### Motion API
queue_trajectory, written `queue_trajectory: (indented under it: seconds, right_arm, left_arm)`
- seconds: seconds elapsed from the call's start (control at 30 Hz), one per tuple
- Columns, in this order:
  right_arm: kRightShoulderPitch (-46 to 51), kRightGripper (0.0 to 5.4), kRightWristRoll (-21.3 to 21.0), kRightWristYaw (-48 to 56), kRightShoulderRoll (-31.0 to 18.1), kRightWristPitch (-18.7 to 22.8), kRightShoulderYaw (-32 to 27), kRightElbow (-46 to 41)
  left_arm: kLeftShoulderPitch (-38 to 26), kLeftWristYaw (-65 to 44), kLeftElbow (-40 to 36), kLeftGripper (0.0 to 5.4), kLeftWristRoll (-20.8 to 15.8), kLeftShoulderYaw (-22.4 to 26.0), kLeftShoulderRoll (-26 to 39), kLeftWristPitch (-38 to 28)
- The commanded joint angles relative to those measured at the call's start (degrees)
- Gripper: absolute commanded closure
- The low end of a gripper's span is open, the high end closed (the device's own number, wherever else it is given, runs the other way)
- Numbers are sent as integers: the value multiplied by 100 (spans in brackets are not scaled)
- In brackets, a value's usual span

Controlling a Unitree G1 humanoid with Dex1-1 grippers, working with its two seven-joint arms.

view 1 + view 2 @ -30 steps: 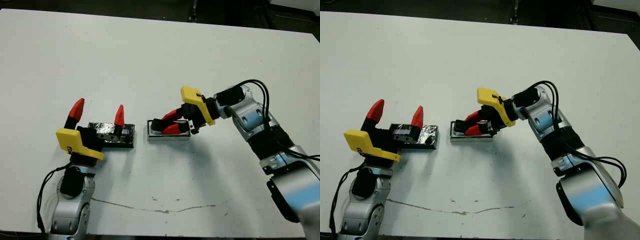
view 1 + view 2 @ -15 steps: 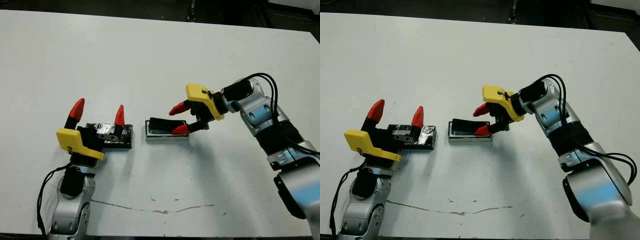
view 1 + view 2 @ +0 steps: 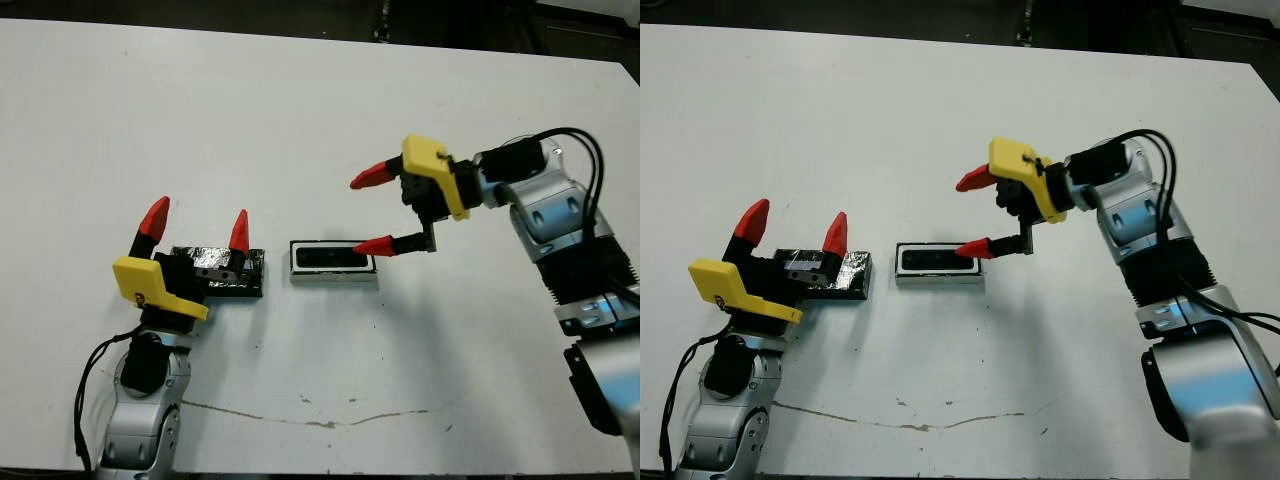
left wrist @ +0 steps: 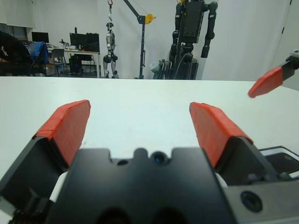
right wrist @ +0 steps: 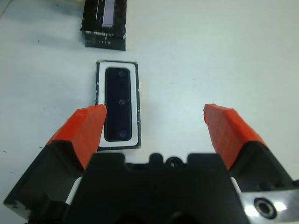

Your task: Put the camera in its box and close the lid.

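Note:
The black camera (image 3: 332, 257) lies flat inside the white-rimmed box (image 3: 334, 273) at the table's middle; in the right wrist view the camera (image 5: 120, 103) fills the box (image 5: 138, 105). My right gripper (image 3: 370, 213) hangs open just right of the box and above it, with nothing between its fingers. The shiny black lid (image 3: 250, 271) lies just left of the box, with its pale strip up in the right wrist view (image 5: 103, 23). My left gripper (image 3: 197, 222) stands open at the lid's left part, its body hiding that end.
White table (image 3: 300, 120) stretches far behind and in front of the objects. A thin dark crack line (image 3: 300, 415) runs near the front edge. Beyond the table, the left wrist view shows a lab with humanoid robots (image 4: 192, 28) on stands.
My right gripper has opened, let go of the camera in the box, and drawn back up and to the right. The left arm and the lid have stayed put.

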Motion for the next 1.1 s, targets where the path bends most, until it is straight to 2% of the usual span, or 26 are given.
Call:
queue_trajectory:
  seconds: [0.03,0.13,0.33,0.53,0.6,0.73,0.93,1.0,1.1]
  right_arm:
    - [-64,1,155,97,-274,180,-225,-125]
    - [-91,1,277,164,-415,523,-334,-255]
    - [94,1,408,-68,-581,590,-627,-599]
    - [937,1,823,-1623,-310,1125,-1549,-1467]
    - [1438,23,1011,-2239,-93,1221,-1872,-1932]
    - [2601,77,1397,-3132,369,1083,-2356,-2811]
    - [4361,167,1932,-3922,966,939,-2699,-3928]
    - [4812,197,2144,-3851,1177,560,-2766,-3929]
    - [5346,243,2409,-3650,1543,-225,-2874,-3646]
  left_arm:
    - [79,12,15,0,-7,-3,-13,31]
    - [61,6,42,0,-8,1,-10,8]
    - [38,4,18,0,1,-12,9,46]
    - [17,9,-13,0,4,-14,26,109]
    - [12,16,-7,0,17,-10,28,92]
    - [-7,-17,-7,0,-15,18,65,110]
    - [-139,-113,-8,0,72,155,330,98]
    - [-241,-276,-2,0,8,248,532,131]
    - [-509,-874,41,0,-339,466,1103,343]
